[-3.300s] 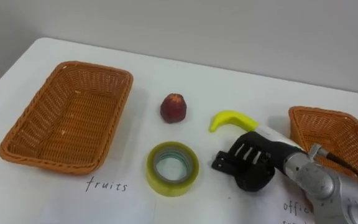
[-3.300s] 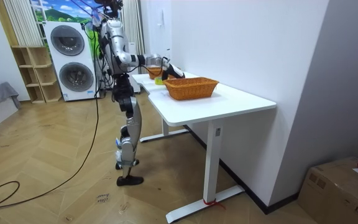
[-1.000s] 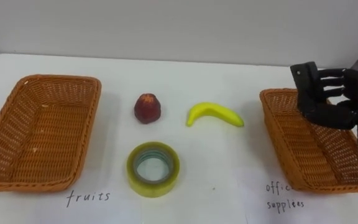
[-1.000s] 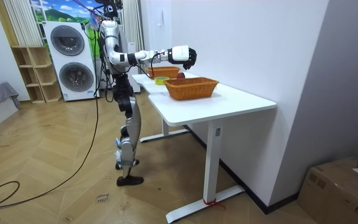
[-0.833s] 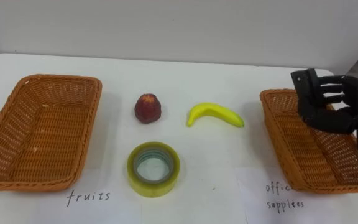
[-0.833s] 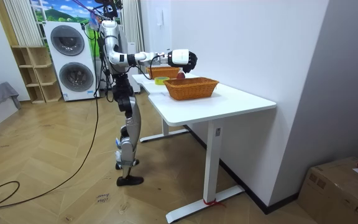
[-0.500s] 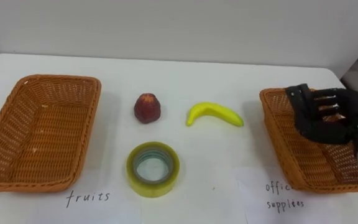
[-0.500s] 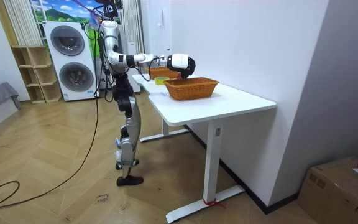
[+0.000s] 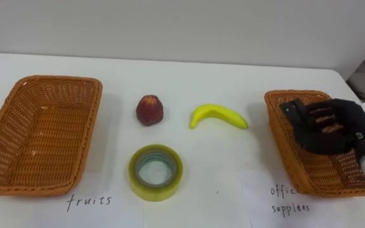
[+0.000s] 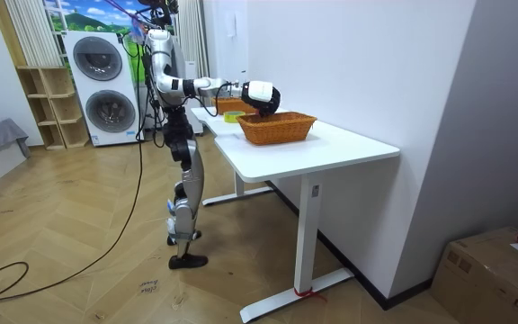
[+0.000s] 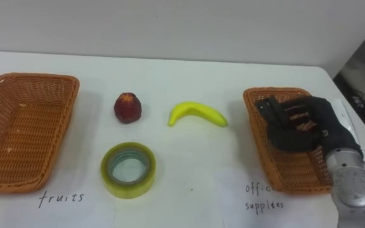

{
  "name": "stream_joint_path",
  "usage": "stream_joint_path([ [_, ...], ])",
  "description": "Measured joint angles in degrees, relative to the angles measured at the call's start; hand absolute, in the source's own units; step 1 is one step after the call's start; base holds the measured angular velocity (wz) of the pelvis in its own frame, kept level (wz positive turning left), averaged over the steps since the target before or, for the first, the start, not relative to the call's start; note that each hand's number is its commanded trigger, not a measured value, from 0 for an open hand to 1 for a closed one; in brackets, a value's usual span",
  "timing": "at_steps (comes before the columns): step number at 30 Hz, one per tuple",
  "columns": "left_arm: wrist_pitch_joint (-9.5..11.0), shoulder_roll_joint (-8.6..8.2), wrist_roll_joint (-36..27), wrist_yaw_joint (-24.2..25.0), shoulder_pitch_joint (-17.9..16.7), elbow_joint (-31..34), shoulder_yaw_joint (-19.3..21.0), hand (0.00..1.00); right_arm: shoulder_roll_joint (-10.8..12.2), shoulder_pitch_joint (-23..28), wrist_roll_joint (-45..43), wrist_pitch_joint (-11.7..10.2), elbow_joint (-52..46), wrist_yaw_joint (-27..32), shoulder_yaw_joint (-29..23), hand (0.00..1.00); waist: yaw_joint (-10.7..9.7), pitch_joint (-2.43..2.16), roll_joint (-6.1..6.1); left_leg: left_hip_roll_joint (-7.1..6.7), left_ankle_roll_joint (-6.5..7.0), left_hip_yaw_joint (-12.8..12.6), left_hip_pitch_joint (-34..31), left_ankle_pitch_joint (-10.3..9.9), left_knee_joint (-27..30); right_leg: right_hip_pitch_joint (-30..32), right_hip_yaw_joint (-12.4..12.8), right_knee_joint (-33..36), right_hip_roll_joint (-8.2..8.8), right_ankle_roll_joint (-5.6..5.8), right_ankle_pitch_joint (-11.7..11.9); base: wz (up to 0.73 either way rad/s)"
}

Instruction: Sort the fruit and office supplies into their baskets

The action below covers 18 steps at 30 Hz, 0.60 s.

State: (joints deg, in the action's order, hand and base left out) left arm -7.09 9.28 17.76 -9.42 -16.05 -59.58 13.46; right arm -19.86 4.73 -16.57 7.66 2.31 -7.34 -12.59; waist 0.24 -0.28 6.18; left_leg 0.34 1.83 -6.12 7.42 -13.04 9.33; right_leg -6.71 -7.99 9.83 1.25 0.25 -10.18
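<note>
My right hand [image 9: 327, 126] hovers low over the office-supplies basket [image 9: 296, 161] at the table's right, back of the hand up; in the room view the right hand [image 10: 261, 93] reaches out over the table. Whether anything dark sits under its palm cannot be made out. A red peach [image 9: 149, 109] and a yellow banana [image 9: 218, 116] lie in the middle of the table. A yellow tape roll [image 9: 156, 171] rests flat in front of them. The fruits basket [image 9: 18, 183] at the left holds nothing.
Paper labels [image 9: 90, 201] lie in front of each basket. The white table [image 9: 208, 76] backs onto a wall. I stand at its long side; washing machines [image 10: 106, 85] are behind me in the room view.
My right hand has risen from near the tape roll and banana and moved right, low over the right basket. Peach, banana and tape roll have stayed put.
</note>
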Motion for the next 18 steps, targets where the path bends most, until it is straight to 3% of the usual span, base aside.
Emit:
stream_joint_path([
  [1,0.0,0.0,0.0,0.0,0.0,0.0,0.0,0.0,0.0,0.0,0.0,0.0,0.0,-0.1,0.0,0.62,0.0,0.0,0.0,0.0,0.0,0.0,0.0,0.0,0.0,0.0,0.0,0.0,0.0,0.0,0.0,0.0],
  [2,0.0,0.0,0.0,0.0,0.0,0.1,0.0,0.0,0.0,0.1,-0.2,0.0,0.0,-0.4,0.0,0.08,0.0,0.0,0.0,0.0,0.0,0.0,0.0,0.0,0.0,0.0,0.0,0.0,0.0,0.0,0.0,0.0],
  [3,0.0,0.0,0.1,0.0,0.0,0.1,0.0,0.0,0.0,0.1,-0.5,0.0,0.0,-0.5,0.0,0.0,0.0,0.0,0.01,0.0,0.0,0.0,0.0,0.0,0.0,0.0,0.0,0.0,0.0,0.0,0.0,0.0],
  [18,0.0,0.2,0.4,0.0,0.0,0.2,1.0,0.0,0.0,0.2,-2.3,0.0,0.0,-1.6,-0.1,0.0,0.0,-0.05,0.03,0.0,0.0,-0.1,0.0,0.0,0.0,0.0,0.0,0.0,0.02,0.0,0.0,0.0],
])
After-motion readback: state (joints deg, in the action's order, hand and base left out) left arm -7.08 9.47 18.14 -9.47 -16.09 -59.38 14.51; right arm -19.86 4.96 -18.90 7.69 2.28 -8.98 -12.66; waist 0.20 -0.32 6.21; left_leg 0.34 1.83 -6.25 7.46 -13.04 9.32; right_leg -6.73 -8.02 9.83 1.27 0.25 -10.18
